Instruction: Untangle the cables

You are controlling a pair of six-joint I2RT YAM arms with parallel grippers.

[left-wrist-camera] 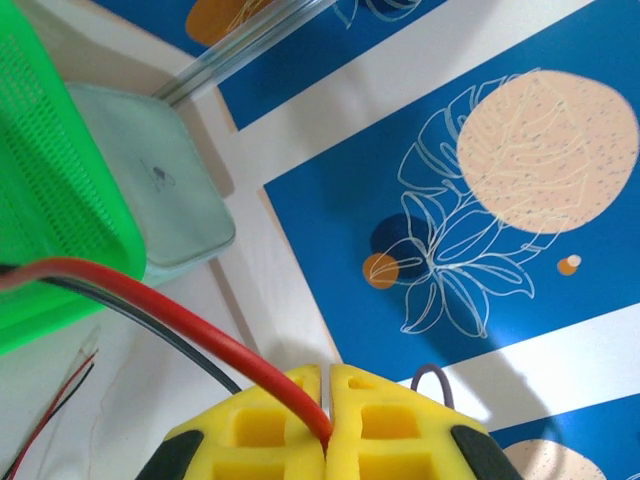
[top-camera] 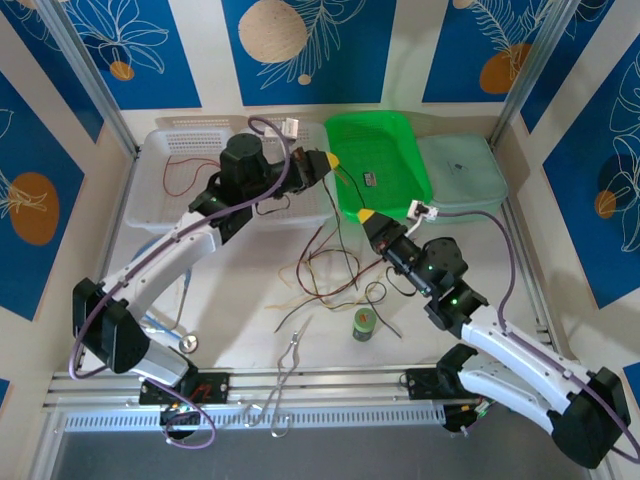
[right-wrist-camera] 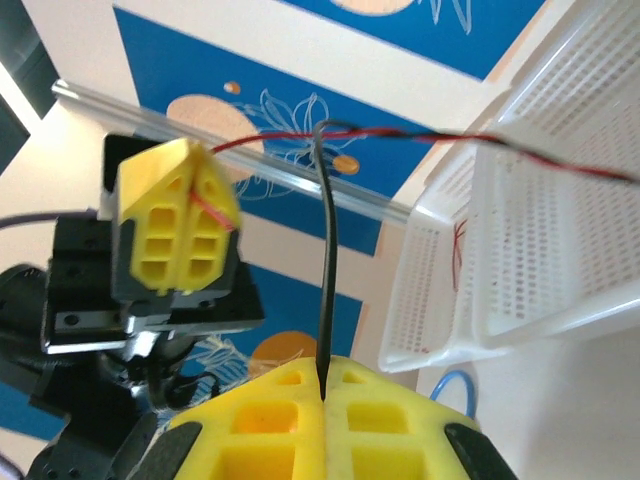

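Observation:
A loose tangle of red, black and tan cables (top-camera: pixel 325 265) lies on the table between the arms. My left gripper (top-camera: pixel 331 160) hangs above the gap between the baskets, shut on a red cable (left-wrist-camera: pixel 150 300), with a black cable (left-wrist-camera: pixel 150 325) running just under it. My right gripper (top-camera: pixel 366 215) is shut on a black cable (right-wrist-camera: pixel 327 260) that rises straight from its tips (right-wrist-camera: pixel 323 372). In the right wrist view the left gripper (right-wrist-camera: pixel 175 215) faces me, and the red and black strands run twisted together (right-wrist-camera: pixel 500 145) across the white basket.
A white basket (top-camera: pixel 190 150) at the back left holds a red wire (top-camera: pixel 180 175). Beside it stand a green basket (top-camera: pixel 385 130) and a pale green tray (top-camera: pixel 465 175). A small green roll (top-camera: pixel 364 322), metal tongs (top-camera: pixel 290 355) and a light-blue stethoscope tube (top-camera: pixel 160 325) lie near the front.

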